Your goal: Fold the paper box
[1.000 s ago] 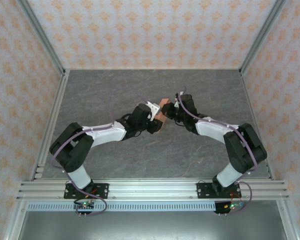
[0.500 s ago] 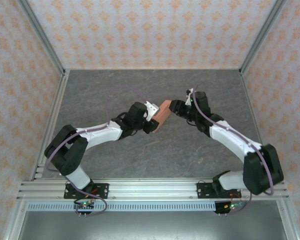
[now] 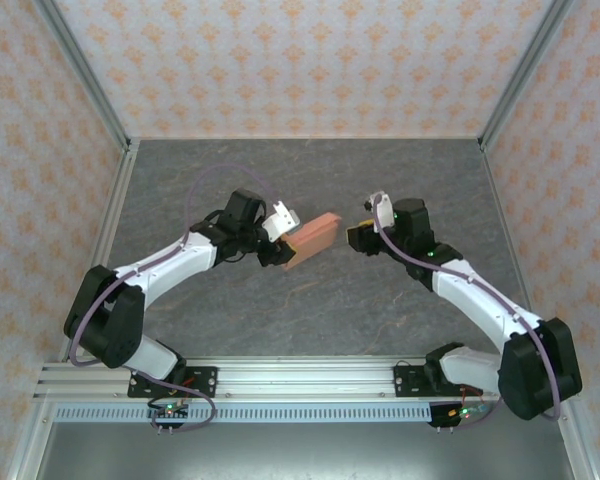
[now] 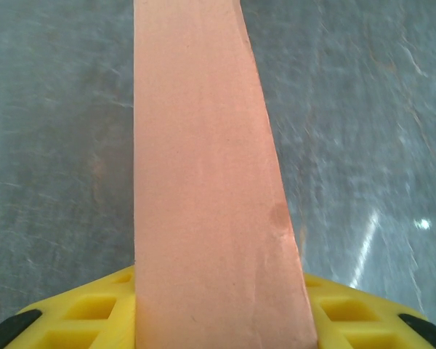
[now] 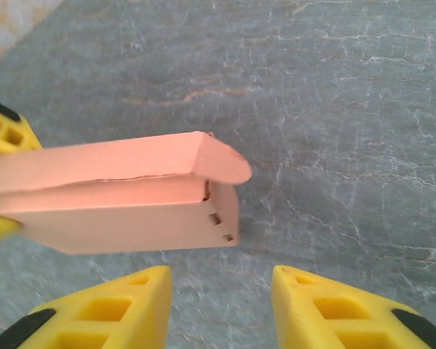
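The paper box (image 3: 312, 240) is a small salmon-orange rectangular box near the middle of the table. My left gripper (image 3: 283, 240) is shut on its left end. In the left wrist view the paper box (image 4: 203, 182) runs away from the camera, clamped between the yellow fingers (image 4: 94, 313). My right gripper (image 3: 357, 238) stands a little to the right of the box, open and apart from it. In the right wrist view the paper box (image 5: 123, 196) lies ahead of my open right gripper (image 5: 221, 291). A rounded lid flap (image 5: 225, 161) juts over its near end.
The grey marbled table (image 3: 310, 320) spreads around both arms. Aluminium rails (image 3: 100, 240) and patterned walls bound it on the left, right and back. The left gripper's yellow fingers (image 5: 0, 131) show at the left edge of the right wrist view.
My right gripper has opened, let go of the box and drawn back to the right. The left arm has carried the box to the left and turned it.
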{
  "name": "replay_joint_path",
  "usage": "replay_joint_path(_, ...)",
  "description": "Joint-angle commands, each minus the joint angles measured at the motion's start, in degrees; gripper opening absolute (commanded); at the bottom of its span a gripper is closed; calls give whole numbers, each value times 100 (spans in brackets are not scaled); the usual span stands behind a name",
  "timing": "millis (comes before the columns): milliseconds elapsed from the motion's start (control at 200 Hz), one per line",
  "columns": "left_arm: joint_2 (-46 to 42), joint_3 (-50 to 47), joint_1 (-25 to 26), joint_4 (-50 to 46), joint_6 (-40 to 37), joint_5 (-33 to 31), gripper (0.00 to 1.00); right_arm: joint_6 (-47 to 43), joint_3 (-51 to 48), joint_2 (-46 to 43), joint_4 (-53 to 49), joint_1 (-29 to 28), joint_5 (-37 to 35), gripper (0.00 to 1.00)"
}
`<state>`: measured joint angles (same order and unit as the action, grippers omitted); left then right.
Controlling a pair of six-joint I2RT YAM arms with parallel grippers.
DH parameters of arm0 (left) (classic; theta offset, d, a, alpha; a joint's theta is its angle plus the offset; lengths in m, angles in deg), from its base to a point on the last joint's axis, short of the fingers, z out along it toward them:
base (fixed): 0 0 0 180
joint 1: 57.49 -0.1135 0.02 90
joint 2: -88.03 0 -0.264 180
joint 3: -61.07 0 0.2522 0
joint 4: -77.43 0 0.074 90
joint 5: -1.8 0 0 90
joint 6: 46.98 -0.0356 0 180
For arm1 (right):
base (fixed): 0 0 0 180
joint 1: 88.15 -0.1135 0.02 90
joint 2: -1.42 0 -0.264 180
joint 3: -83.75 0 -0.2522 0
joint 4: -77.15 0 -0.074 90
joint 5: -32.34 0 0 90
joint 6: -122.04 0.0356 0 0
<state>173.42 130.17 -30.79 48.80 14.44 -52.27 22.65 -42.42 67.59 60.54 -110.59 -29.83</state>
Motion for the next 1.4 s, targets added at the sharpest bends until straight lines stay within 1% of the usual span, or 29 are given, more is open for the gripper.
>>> replay_joint_path(0, -180, 273, -196, -781, -985, 498, 43, -896, -281, -185, 528, 16, -13, 40)
replay_joint_path(120, -165, 295, -382, -943, -1503, 870, 45, -1311, -360, -13, 602, 15, 474, 40)
replay_joint_path(245, -5, 451, -522, -1194, -1818, 1126, 46, -1755, -441, -3, 687, -19, 916, 40)
replay_joint_path(390, 246, 684, -595, -1477, -2001, 1312, 45, -2286, -648, -124, 796, -227, 626, 40)
replay_joint_path(460, 312, 701, -596, -1470, -2050, 1312, 45, -2321, -634, -99, 792, -260, 385, 40)
replay_joint_path(555, 377, 681, -595, -1361, -2073, 1303, 45, -2309, -538, -34, 676, -262, 245, 40)
replay_joint_path(711, 485, 664, -598, -1199, -2069, 1338, 44, -2299, -450, -29, 533, -261, 384, 40)
replay_joint_path(816, 579, 689, -608, -1168, -2065, 1389, 44, -2334, -142, 281, 115, -259, 483, 40)
replay_joint_path(921, 648, 707, -604, -1185, -2076, 1391, 44, -2253, 63, 553, 18, -257, 523, 39)
replay_joint_path(1081, 641, 699, -600, -1159, -2073, 1402, 44, -2214, 276, 772, -131, -239, 384, 35)
replay_joint_path(1176, 644, 712, -600, -1141, -2066, 1400, 43, -2185, 412, 868, -245, -236, 537, 32)
replay_joint_path(1396, 655, 708, -600, -1082, -2034, 1391, 43, -1970, 597, 1058, -225, -243, 764, 15)
